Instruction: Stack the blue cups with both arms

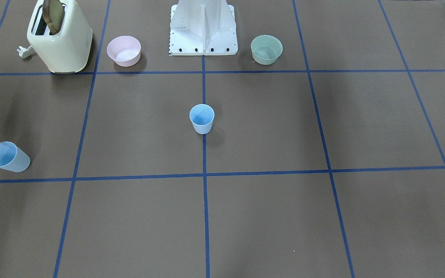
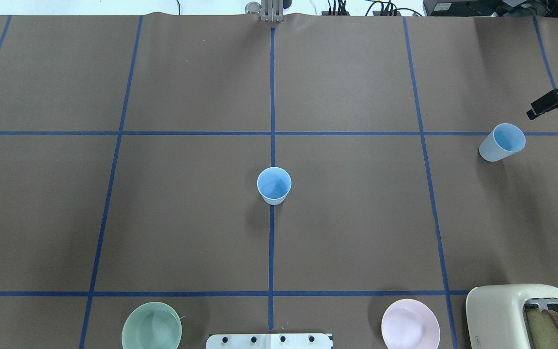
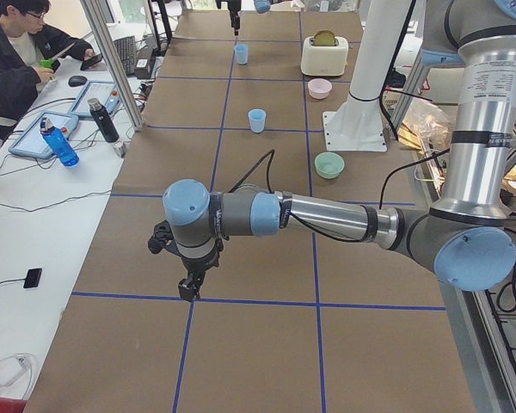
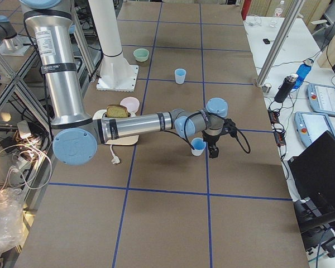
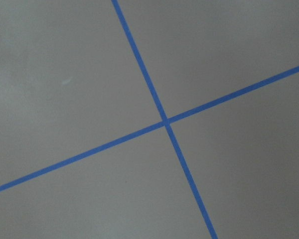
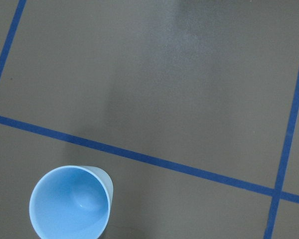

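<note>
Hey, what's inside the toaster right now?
One browned bread slice stands in a slot of the toaster; the other slot looks empty, its bottom hidden.

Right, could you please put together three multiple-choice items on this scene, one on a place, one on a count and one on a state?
1. The middle cup stands: A on a tape line; B on a red plate; C in a box.
2. Blue cups in view: A one; B two; C four.
3. The cups are: A stacked; B apart and upright; C tipped over.

Key:
1 A, its base sits on the blue line.
2 B, the other cup stands off to the robot's right.
3 B, bare paper lies between them and both mouths face up.
</note>
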You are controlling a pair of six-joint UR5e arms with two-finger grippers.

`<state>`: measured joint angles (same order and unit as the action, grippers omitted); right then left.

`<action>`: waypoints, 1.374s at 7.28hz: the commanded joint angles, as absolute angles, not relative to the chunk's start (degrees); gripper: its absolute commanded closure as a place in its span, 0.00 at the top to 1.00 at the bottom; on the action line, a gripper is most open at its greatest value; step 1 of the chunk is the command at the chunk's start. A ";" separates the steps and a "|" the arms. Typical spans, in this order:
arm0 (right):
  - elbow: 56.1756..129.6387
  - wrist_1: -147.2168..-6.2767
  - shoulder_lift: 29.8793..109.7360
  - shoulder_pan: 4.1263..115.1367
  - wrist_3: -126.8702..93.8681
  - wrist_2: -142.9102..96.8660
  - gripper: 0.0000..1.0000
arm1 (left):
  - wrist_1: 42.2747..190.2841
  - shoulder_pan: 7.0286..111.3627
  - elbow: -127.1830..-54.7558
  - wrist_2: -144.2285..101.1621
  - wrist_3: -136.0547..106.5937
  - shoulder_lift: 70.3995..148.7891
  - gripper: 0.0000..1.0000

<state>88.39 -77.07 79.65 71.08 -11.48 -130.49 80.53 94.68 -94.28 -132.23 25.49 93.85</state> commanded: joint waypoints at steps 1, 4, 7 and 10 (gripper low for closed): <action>87.45 -77.08 78.84 67.60 -11.95 -128.33 1.00 | 80.68 94.92 -94.13 -132.28 25.66 93.16 0.98; 83.52 -72.72 78.93 65.83 -12.04 -128.23 0.77 | 80.86 94.92 -94.31 -132.54 25.75 93.16 0.98; 82.53 -69.17 79.10 64.69 -15.55 -128.50 0.00 | 80.86 94.83 -94.22 -132.71 25.84 93.16 0.98; 84.72 -69.17 79.10 64.69 -15.64 -129.11 0.00 | 80.08 94.92 -93.96 -132.80 25.75 93.16 0.98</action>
